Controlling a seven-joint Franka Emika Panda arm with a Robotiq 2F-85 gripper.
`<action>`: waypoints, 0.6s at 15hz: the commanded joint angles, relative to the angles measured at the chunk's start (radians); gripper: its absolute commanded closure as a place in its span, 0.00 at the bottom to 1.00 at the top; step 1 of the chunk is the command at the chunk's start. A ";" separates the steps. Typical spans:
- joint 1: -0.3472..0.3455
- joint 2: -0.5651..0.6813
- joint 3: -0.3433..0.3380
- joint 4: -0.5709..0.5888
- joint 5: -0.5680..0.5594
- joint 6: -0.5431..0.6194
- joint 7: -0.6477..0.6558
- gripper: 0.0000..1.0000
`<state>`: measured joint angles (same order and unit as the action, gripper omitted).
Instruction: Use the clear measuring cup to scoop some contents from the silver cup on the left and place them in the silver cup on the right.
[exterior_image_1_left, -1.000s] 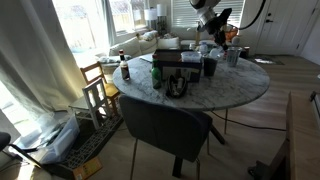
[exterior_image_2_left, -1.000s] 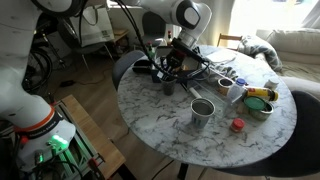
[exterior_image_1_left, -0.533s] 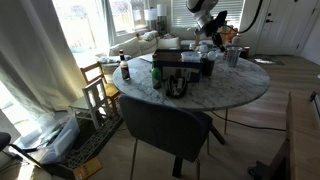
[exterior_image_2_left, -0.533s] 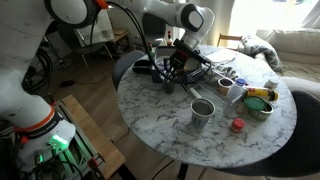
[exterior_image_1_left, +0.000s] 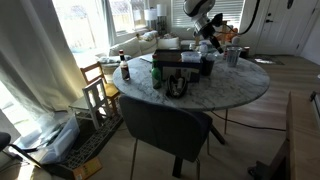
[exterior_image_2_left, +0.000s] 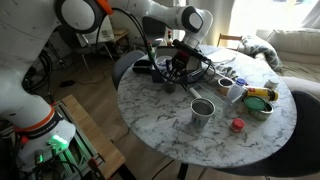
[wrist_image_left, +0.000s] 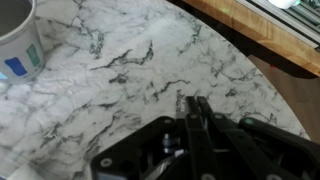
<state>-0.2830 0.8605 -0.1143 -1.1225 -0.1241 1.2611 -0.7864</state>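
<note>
My gripper (wrist_image_left: 192, 100) is shut, its two black fingers pressed together over bare marble, with nothing visible between the tips. In both exterior views it (exterior_image_2_left: 180, 62) (exterior_image_1_left: 210, 27) hangs above the clutter at one side of the round table. One silver cup (exterior_image_2_left: 203, 111) stands alone near the table's middle. Another silver cup (exterior_image_2_left: 168, 87) stands just below the gripper. A silver cup (exterior_image_1_left: 232, 57) also shows on the far side of the table. I cannot make out the clear measuring cup in any view.
A white cup with a blue label (wrist_image_left: 18, 45) (exterior_image_2_left: 236, 92), a red lid (exterior_image_2_left: 237, 125) and a bowl (exterior_image_2_left: 262, 102) sit on the marble table (exterior_image_2_left: 160, 125). Bottles (exterior_image_1_left: 125, 69) and dark containers (exterior_image_1_left: 177, 85) crowd its other side. A chair (exterior_image_1_left: 165, 125) stands at the table's edge.
The arm has shifted a little to the left and downward in one exterior view. The gripper stays shut and the cups have not moved.
</note>
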 joint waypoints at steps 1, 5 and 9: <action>0.031 0.002 0.000 -0.002 -0.076 0.023 0.088 0.99; 0.084 -0.038 -0.002 -0.060 -0.173 0.075 0.187 0.99; 0.137 -0.057 0.000 -0.102 -0.261 0.097 0.293 0.99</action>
<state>-0.1827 0.8490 -0.1141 -1.1397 -0.3196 1.3167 -0.5735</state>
